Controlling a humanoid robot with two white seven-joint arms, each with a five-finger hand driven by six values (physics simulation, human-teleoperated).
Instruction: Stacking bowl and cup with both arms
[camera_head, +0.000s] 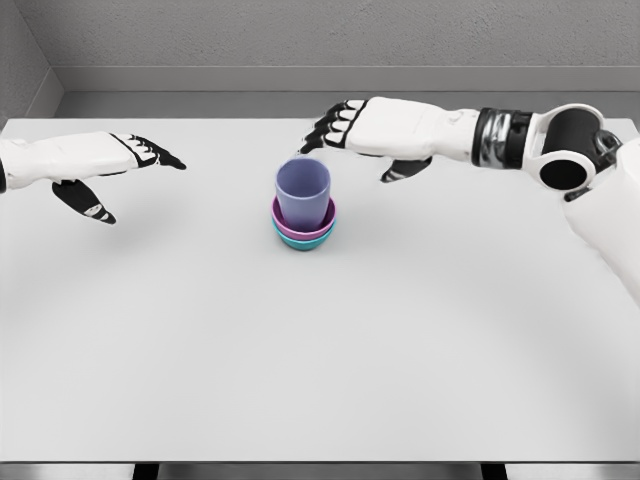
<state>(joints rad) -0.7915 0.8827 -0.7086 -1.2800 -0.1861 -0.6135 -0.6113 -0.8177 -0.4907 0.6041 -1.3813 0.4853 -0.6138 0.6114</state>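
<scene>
A lavender cup (303, 193) stands upright inside a pink bowl (325, 223), which is nested in a teal bowl (304, 241) near the table's middle. My right hand (345, 135) hovers just above and behind the cup, fingers spread and holding nothing, thumb hanging down to the cup's right. At the left side of the table my left hand (125, 165) floats well away from the stack, fingers extended, thumb pointing down, nothing in it.
The white table (320, 360) stretches wide below the stack. A grey wall runs along the table's far edge. My right forearm and elbow joint (565, 150) reach in from the right edge.
</scene>
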